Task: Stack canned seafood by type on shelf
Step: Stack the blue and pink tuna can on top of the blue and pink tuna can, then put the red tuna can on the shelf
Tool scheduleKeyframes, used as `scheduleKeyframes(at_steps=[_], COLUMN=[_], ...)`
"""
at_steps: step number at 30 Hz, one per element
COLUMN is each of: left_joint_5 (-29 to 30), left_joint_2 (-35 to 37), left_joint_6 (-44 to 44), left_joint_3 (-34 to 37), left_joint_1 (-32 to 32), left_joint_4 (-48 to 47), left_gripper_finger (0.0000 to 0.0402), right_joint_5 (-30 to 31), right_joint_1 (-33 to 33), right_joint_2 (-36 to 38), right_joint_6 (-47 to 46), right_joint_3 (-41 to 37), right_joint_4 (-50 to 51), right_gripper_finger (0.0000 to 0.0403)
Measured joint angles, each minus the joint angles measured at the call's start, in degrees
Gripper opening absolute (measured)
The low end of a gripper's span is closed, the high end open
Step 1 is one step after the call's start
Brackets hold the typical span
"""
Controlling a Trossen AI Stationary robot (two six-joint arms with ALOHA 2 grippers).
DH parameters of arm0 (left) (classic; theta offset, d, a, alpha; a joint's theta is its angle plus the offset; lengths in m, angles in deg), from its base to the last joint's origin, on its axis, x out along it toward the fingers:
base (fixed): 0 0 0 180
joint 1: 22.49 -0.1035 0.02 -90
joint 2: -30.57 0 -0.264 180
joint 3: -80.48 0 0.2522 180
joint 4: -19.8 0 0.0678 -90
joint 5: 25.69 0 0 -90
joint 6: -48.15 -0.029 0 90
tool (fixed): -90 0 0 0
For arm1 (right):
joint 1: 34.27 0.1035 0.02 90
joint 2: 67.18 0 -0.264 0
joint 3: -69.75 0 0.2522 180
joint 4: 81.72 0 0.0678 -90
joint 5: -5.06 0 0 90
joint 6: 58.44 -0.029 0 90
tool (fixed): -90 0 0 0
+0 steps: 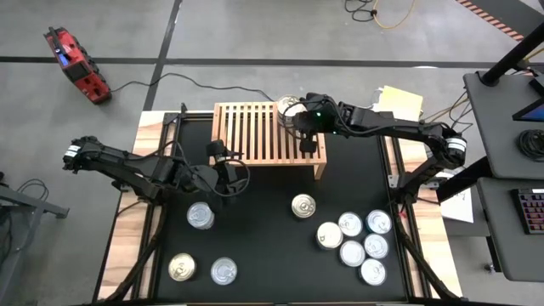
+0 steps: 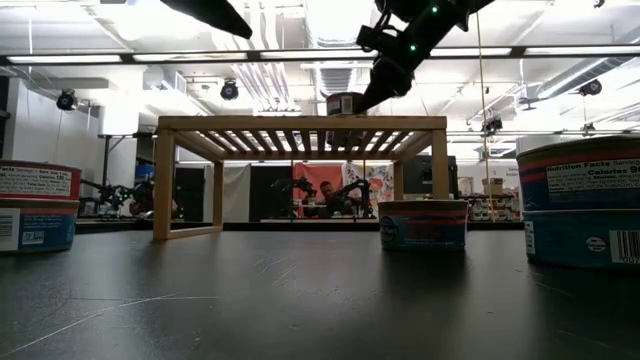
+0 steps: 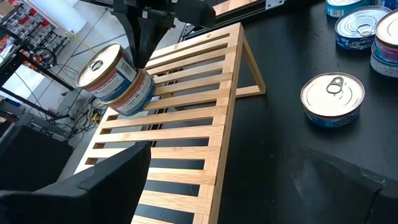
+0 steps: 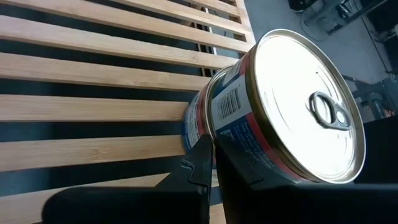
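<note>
A black-topped bench (image 1: 272,246) carries a low light-wood shelf (image 1: 255,132) with a slatted top, standing along the bench's far edge. The right gripper (image 1: 299,125) sits over the shelf's far side, right of centre, its jaws fully closed beside a stack of two tins (image 1: 288,109) there, a silver-lidded tin on a blue-labelled one. From the right wrist view the closed fingers (image 4: 208,165) lie against the side of the stack, not around it. Whether the tins are settled flat on the slats cannot be told; from the left wrist view they look tilted.

The left gripper (image 1: 223,174) hangs over the bench's left half, just in front of the shelf, jaws wide open and empty. Near it stands a stack of two tins. Two more tins (image 1: 197,269) sit by the near left corner, one tin (image 1: 303,206) sits alone mid-bench, and a cluster of more than six tins (image 1: 357,242) fills the near right area.

Risk, as a judgement: the stack stands near the shelf's far edge, so a sideways brush from the closed fingers as the arm pulls away could topple the upper tin or push both off the edge. A tin rim could also catch in a gap between slats and lean.
</note>
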Motion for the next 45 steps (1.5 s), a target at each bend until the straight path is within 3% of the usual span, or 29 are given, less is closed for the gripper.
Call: scheduleKeyframes(at_steps=[14, 18, 25, 30, 45], left_joint_5=[-1.17, -5.37, -15.95, -20.14, -20.18], left_joint_2=[0.00, 0.00, -0.16, -1.54, -11.79], left_joint_6=[4.56, 9.89, 21.56, 27.73, 45.63], left_joint_3=[1.84, 2.13, 2.13, 1.56, -4.05], left_joint_1=[-0.01, 0.10, 0.88, 3.78, 14.60], left_joint_4=[-1.00, -2.67, -7.37, -6.51, -11.66], left_gripper_finger=[0.0355, 0.0355, 0.0355, 0.0355, 0.0355], right_joint_5=[-1.70, -5.44, -5.70, -5.96, -5.64], right_joint_1=[3.89, 8.01, 17.63, 23.51, 32.58], right_joint_2=[2.29, 2.84, 2.95, 2.98, 3.12], right_joint_6=[-4.70, -7.54, -9.12, -9.60, -15.62], right_joint_3=[-0.02, -0.02, -0.70, -1.89, -10.55], right_joint_4=[2.52, 4.39, 5.68, 5.60, 1.94], right_gripper_finger=[0.0012, 0.0012, 0.0012, 0.0012, 0.0012])
